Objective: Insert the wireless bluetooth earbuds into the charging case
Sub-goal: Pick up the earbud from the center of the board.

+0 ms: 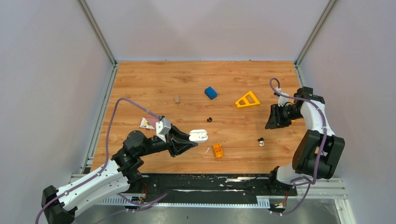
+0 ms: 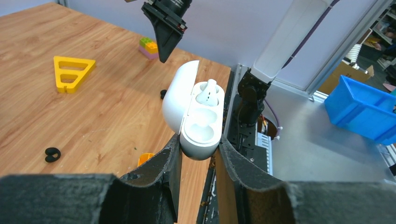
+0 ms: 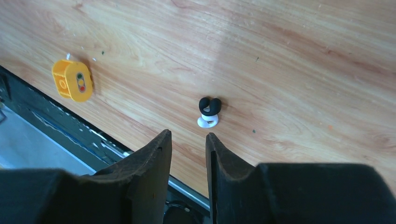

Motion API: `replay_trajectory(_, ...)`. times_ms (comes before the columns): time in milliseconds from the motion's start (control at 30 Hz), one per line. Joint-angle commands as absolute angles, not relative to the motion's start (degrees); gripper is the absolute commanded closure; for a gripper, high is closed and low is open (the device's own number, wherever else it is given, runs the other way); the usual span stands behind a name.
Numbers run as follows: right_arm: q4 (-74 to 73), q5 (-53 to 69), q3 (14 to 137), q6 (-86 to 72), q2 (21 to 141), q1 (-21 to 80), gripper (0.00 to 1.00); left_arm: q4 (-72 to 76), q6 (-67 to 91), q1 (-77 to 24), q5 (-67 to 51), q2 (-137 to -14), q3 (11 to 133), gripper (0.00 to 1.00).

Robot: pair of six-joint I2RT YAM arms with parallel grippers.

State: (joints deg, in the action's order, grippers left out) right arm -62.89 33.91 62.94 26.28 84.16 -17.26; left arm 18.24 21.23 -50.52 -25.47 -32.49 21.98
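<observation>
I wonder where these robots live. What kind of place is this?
Likely a robot test lab. A left arm and a right arm are bolted by a wooden table boxed in by plain grey walls, and a blue storage bin sits nearby.

Two white-and-black arms point(image 1: 93, 182), looping purple cables point(image 1: 122, 99), black wedge-shaped tool fingers point(image 3: 149, 163)

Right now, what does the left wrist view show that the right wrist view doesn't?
Only left wrist: the open charging case clamped in the left hand, one earbud seated, near slot empty. Only right wrist: the loose earbud in full, lying on the wooden table ahead of the open right hand. Both: that table and the orange block.
</observation>
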Motion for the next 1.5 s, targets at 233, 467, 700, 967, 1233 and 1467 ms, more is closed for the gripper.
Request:
replay_trajectory(233,-59.60,36.08,53.08,61.43,72.66,-17.69,0.67,20.57,22.59,-50.49,-25.35,-32.34,23.32,1.00)
replay_trajectory(467,-58.46,31.20,50.42,66.10,79.39,-16.59,0.68,18.63,22.59,-50.52,-25.37,-31.78,23.82,1.00)
replay_trajectory(700,-47.67,23.78,48.62,62.18,83.94,-15.53,0.71,17.63,22.84,-50.53,-25.15,-31.52,24.18,1.00)
replay_trajectory(967,-41.09,16.65,43.52,59.13,84.52,-7.65,0.72,17.40,23.07,-50.54,-24.83,-31.51,24.14,1.00)
replay_trajectory(1233,-46.21,15.04,42.98,54.95,84.61,3.48,0.73,15.78,23.13,-50.54,-24.45,-30.53,24.17,1.00)
replay_trajectory(1467,-52.40,15.50,47.33,50.19,83.91,10.40,0.73,15.06,23.20,-50.54,-24.30,-30.04,24.25,1.00)
